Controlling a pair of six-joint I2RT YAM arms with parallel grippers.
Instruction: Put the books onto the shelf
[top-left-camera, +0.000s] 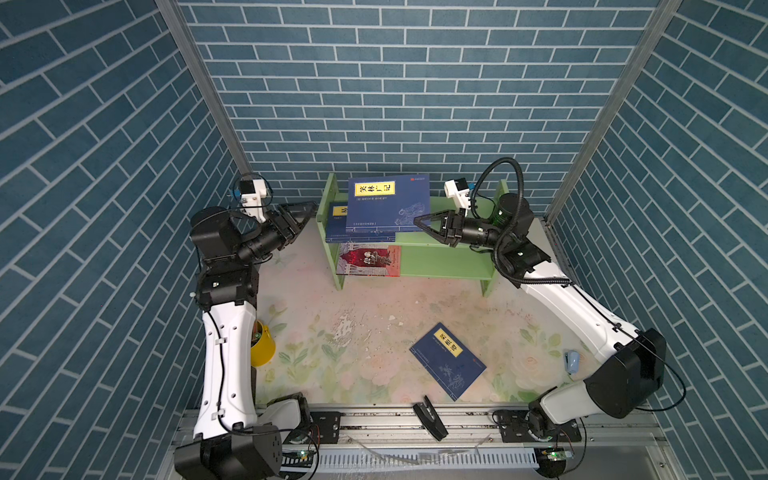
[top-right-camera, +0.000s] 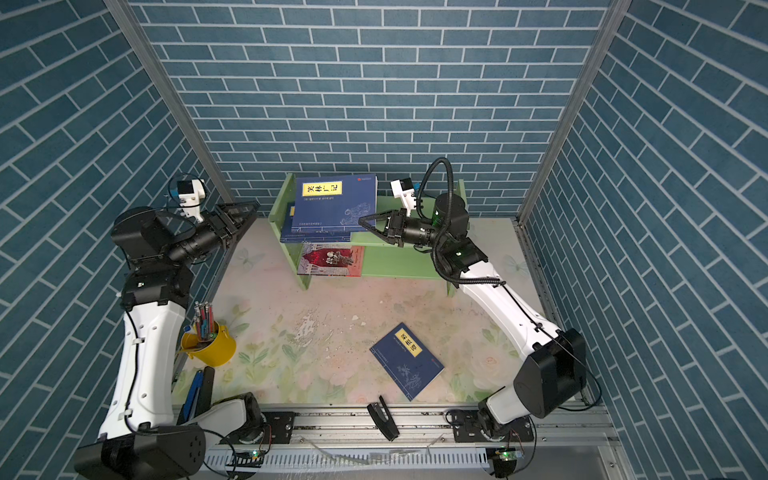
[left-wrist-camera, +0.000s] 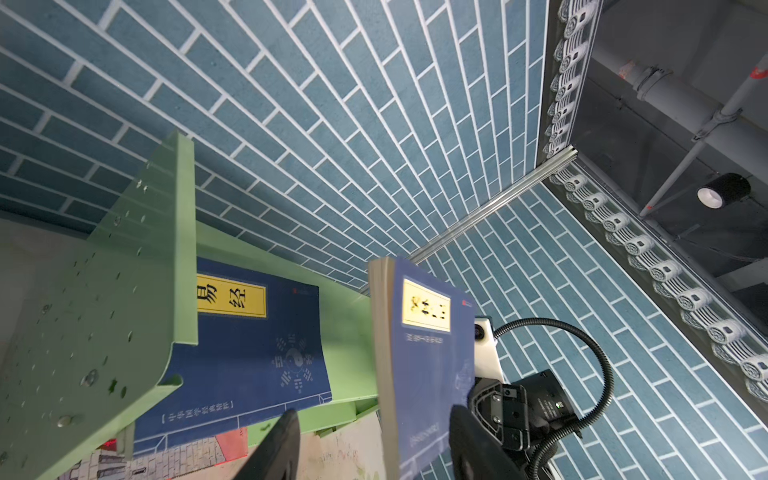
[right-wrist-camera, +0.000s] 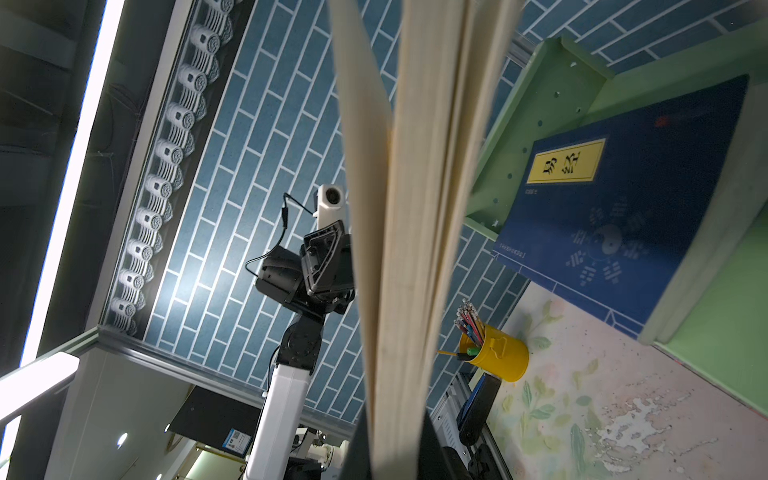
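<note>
- Blue brick-print walls (top-left-camera: 374, 83) on 3 sides; floral tabletop (top-left-camera: 374, 316) below.
- shelf (top-left-camera: 449, 262): light green, 2 tiers, at the back wall. All pos. below are given from it.
- held book (top-left-camera: 388, 203): dark blue w/ yellow label. It is stood up over the shelf's top tier, left half, cover to the front, leaning back a bit. Can't tell if its lower edge rests on anything.
- flat blue book (left-wrist-camera: 257, 345): lies on the top tier by the shelf's left side panel, partly behind the held one. Prob. a 2nd blue one beneath it, not sure.
- red castle book (top-left-camera: 368, 261): flat on the lower tier, left end.
- loose book (top-left-camera: 448, 360): blue, flat and askew on the tabletop, well in front of the shelf. Not shelved yet.
- right hand (top-left-camera: 419, 223): over the top tier's middle, clamped on the held book's right edge. Page edges sit btwn its fingers in the wrist view.
- left hand (top-left-camera: 308, 211): just outside the shelf's left panel, jaws apart, nothing in them, clear of the book.
- Step, as I read it: setting the held book onto the top tier, w/ the right hand alone carrying it.
- Nxt move calls for tipping it down onto the flat book w/o shoving that one off the front edge, then letting go & backing out. After that the loose book needs fetching.
</note>
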